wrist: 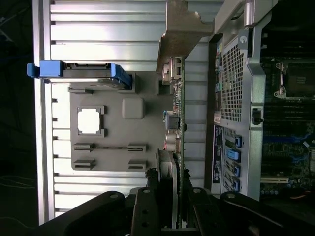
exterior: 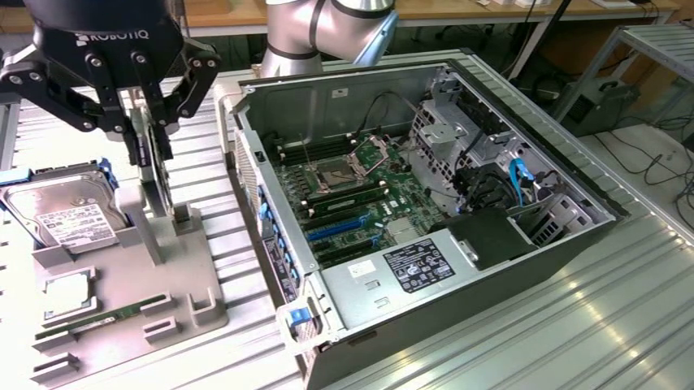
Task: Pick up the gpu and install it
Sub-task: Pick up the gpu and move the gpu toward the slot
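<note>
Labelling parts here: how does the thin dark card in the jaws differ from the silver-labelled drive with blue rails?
The thin dark gpu card is slim and stands on edge; the boxy silver-labelled hard drive is thick and leans back. The gripper jaws clamp the gpu card; the hard drive is untouched. Both are at the grey holder tray, outside the open computer case.

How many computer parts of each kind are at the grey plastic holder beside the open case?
Boxy silver-labelled hard drive: 1
Square silver processor chip: 1
Narrow green RAM stick: 1
Thin dark gpu card, clamped in the black gripper: 1
Total: 4
</note>
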`<action>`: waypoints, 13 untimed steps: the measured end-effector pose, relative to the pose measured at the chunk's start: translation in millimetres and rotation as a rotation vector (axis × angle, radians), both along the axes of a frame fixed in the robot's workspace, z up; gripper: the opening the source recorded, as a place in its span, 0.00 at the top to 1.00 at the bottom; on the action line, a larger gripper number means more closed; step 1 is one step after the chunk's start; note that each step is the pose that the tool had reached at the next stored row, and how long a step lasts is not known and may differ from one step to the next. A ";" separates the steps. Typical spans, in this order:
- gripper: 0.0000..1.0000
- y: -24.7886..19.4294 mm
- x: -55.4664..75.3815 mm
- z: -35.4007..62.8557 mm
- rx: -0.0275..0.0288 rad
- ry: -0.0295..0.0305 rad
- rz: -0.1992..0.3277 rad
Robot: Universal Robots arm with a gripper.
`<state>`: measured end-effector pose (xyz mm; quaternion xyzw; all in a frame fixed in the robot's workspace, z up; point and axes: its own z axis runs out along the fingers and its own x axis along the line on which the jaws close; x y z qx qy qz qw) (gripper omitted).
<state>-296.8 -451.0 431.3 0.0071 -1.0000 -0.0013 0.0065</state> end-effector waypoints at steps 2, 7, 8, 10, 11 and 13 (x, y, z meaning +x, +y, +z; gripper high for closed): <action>0.73 0.0 0.0 2.6 0.0000 0.0000 0.000; 0.73 0.0 0.0 13.2 0.0001 -0.0001 0.000; 0.73 0.0 0.0 13.2 0.0001 -0.0001 0.000; 0.73 0.0 0.0 13.3 0.0000 0.0000 0.000; 0.73 0.0 0.0 13.3 0.0000 0.0000 0.000; 0.73 0.0 1.7 13.5 -0.0003 0.0004 0.000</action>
